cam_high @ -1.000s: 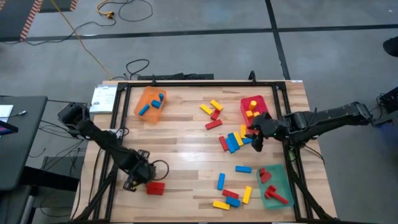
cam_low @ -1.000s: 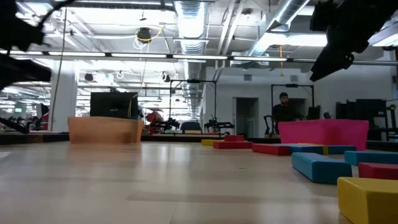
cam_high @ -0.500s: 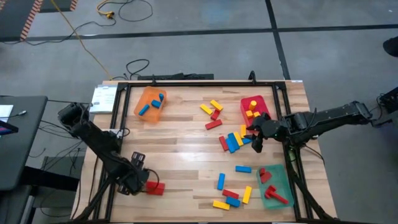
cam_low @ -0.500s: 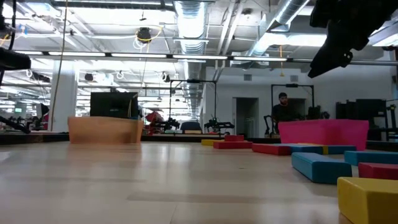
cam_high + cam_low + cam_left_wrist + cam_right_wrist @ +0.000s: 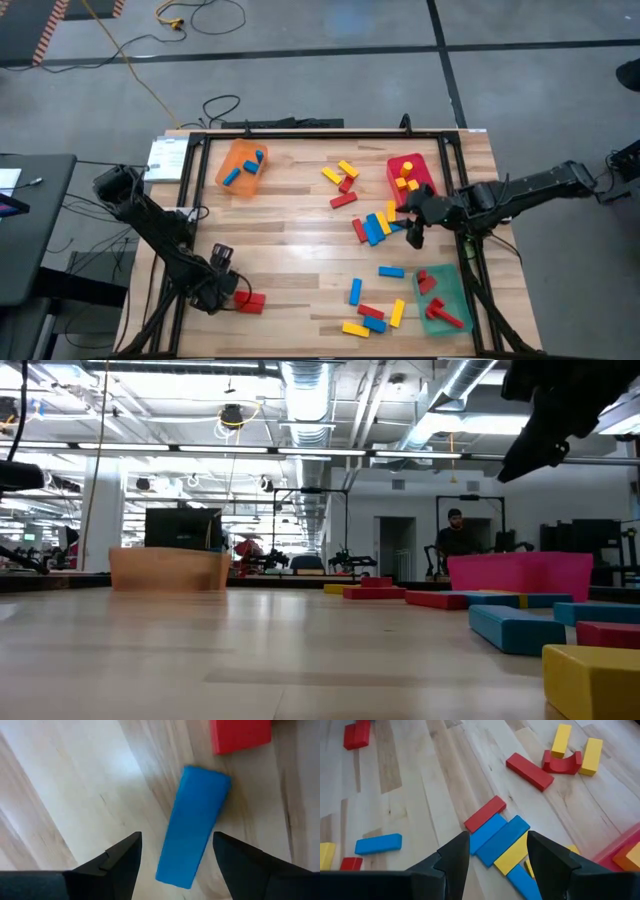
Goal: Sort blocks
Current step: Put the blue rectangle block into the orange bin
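left claw (image 5: 174,851): near the front left corner of the counter (image 5: 290,230). its two fingers stand wide apart and hold nothing. a blue block (image 5: 192,825) lies flat on the wood right between them, and a red block (image 5: 241,735) sits just past it.
right claw (image 5: 495,851): out on the right side, up in the air over a bunch of blocks. its fingers are open too, and empty.
blocks under the right claw: a red one, blue ones and a yellow one (image 5: 512,854) lie side by side, touching.
other blocks: a small pile (image 5: 370,312) lies loose near the front right. a few more (image 5: 342,184) lie in the middle, farther back.
trays: the green tray (image 5: 452,292) at the front right has red blocks in it. the pink tray (image 5: 392,175) farther back has yellow ones. the orange tray (image 5: 226,162) at the back left has blue ones.
step now: i think the left claw is lined up to pick the blue block.
next move: it needs to go straight down, squeeze the long sides, and not bump the red block. then carry it to the orange tray.
how far along: many blocks are not sorted yet.
what changed: over the last second the left claw moved only a little. it is still right by the red block. the right claw hardly moved.
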`<action>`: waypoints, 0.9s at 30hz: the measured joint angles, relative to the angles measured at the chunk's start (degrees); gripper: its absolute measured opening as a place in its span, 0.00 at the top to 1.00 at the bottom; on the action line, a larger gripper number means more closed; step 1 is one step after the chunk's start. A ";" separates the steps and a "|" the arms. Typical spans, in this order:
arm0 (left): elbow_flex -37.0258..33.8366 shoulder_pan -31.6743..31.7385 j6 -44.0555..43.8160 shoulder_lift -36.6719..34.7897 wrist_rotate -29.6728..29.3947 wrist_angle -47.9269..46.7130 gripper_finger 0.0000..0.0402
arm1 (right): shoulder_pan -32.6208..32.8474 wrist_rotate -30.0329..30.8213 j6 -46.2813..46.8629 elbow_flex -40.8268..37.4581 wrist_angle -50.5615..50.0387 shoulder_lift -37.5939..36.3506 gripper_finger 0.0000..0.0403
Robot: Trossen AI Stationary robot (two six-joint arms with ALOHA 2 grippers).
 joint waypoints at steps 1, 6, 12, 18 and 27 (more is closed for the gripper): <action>-0.10 0.00 0.40 -0.02 -0.21 0.34 0.40 | 0.27 0.00 0.03 0.00 0.00 0.00 0.48; -3.02 0.00 0.37 0.00 0.74 3.74 0.40 | 1.98 1.63 0.49 0.00 -0.02 0.00 0.48; -4.49 -0.01 -2.69 -0.06 0.48 5.50 0.42 | 3.85 2.84 1.49 0.00 -0.02 0.01 0.47; -5.24 -0.02 -3.21 -0.13 0.75 6.83 0.59 | 3.97 3.06 2.28 0.00 -0.03 0.01 0.47; -5.28 0.79 -3.73 -0.08 0.76 7.81 0.69 | 3.96 3.08 2.67 0.00 -0.02 0.01 0.47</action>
